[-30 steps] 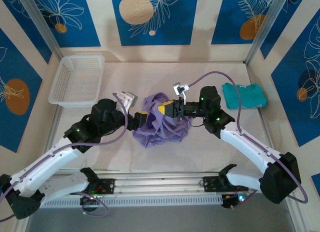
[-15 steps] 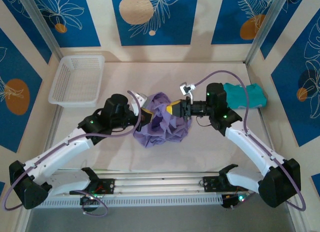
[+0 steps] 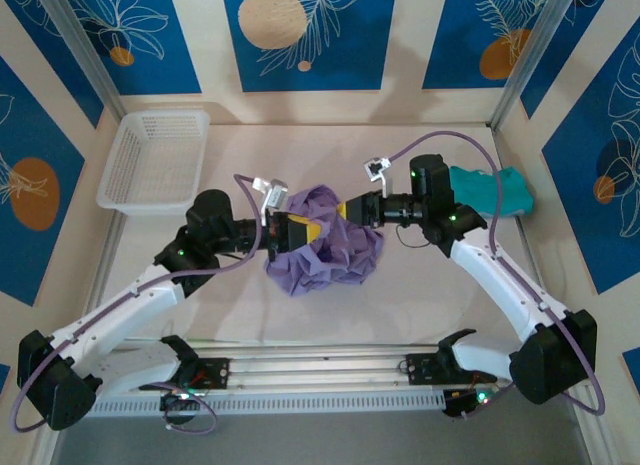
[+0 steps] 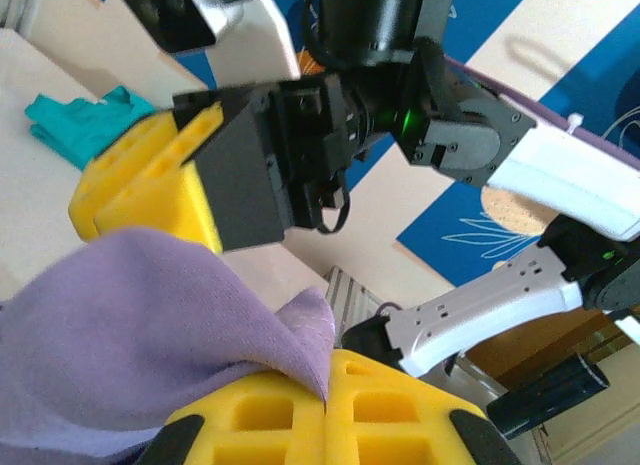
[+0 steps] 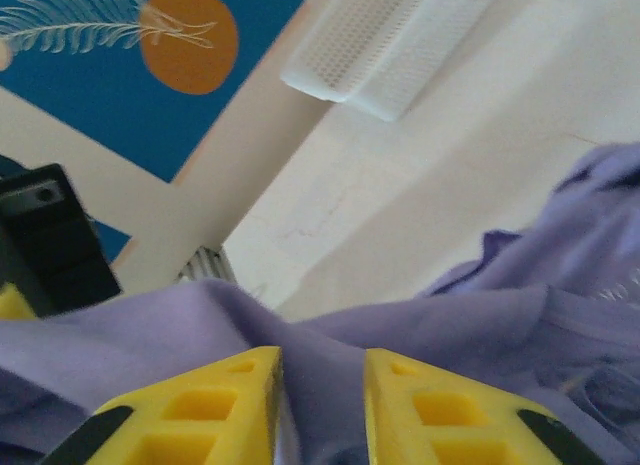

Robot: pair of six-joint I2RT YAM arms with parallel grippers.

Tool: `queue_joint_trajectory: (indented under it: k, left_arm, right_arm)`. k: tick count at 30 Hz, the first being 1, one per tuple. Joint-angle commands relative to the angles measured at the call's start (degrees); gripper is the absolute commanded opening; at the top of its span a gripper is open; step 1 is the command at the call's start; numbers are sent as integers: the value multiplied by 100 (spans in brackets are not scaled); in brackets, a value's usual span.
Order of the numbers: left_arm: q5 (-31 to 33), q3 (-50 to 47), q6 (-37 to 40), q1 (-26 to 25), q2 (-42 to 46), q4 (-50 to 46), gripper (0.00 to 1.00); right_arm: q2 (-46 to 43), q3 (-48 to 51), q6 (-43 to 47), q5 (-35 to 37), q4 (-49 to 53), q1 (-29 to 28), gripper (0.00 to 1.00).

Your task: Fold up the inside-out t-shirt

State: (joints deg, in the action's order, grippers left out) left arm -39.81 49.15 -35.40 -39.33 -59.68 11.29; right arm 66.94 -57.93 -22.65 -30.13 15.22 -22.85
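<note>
Top external: worktop [image 3: 410, 295] carries the inside-out t-shirt [image 3: 330, 253], bunched at centre between both arms. Soft, thin, limp; best taken at hem or shoulder seams, I judge. Left end effector [image 4: 326, 390] clenched on a fold. Right end effector [image 5: 320, 405] slightly parted, cloth across the gap.

Finding the inside-out t-shirt [image 3: 325, 255] lying mid-surface [image 3: 420, 295] between the left claw [image 3: 305, 230] and right claw [image 3: 342, 211], with the basket [image 3: 155, 160] sitting behind-left and the smaller garment [image 3: 497, 191] lying behind-right.
</note>
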Motion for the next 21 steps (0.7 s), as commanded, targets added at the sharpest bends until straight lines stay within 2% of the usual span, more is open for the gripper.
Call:
queue_joint_trajectory:
  k: [1,5,9,14,21]
  left_arm:
    - [-169,-88,-401,108,18,748,0]
    - [-73,-146,-433,152,9,891,0]
    - [-45,-142,-399,157,-50,885,0]
    - [-35,-126,-375,157,-86,855,0]
    - [-60,-124,-316,162,-84,777,0]
  right_arm:
    - [-503,-138,414,709,899,-58,33]
    - [-1197,78,790,1094,1153,-362,36]
    - [-1665,424,786,583,459,-682,34]
    - [-1388,374,680,-228,-172,-922,33]
    - [-930,149,518,-282,-524,-982,34]
